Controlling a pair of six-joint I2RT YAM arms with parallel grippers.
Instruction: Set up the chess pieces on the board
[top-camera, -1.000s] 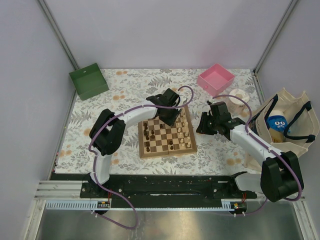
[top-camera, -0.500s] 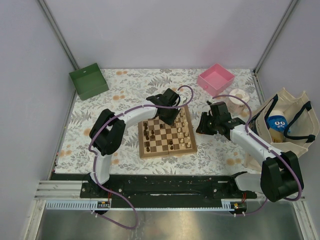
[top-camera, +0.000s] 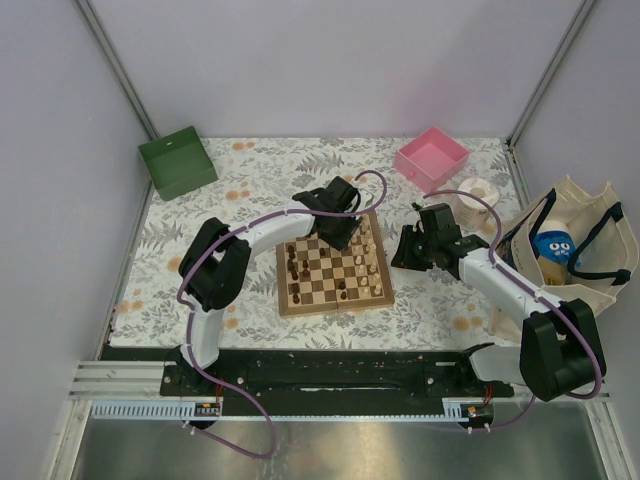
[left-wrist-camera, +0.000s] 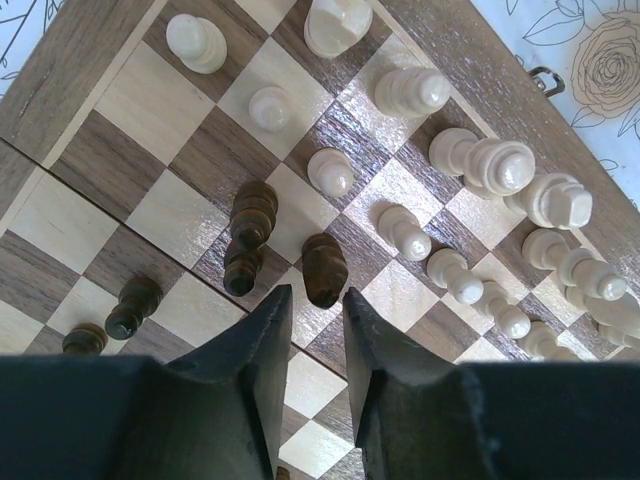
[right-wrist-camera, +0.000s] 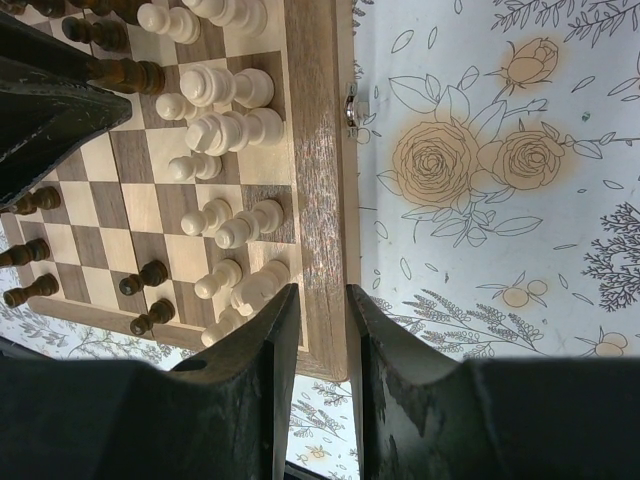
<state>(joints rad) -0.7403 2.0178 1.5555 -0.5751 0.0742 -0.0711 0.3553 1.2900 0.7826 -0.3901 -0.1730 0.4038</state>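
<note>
My left claw (left-wrist-camera: 315, 293) is staying over the upper middle of the board (top-camera: 335, 308), barely shifting from a second ago. Its jaws are standing a narrow crack apart and gripping nothing. The dark piece (left-wrist-camera: 325, 270) is standing just beyond my tips, lower centre of the wrist view (untouched, I judge). My right claw (right-wrist-camera: 320, 290) is hovering slightly parted and empty by the board's right border, so the setup is hardly advancing.
</note>
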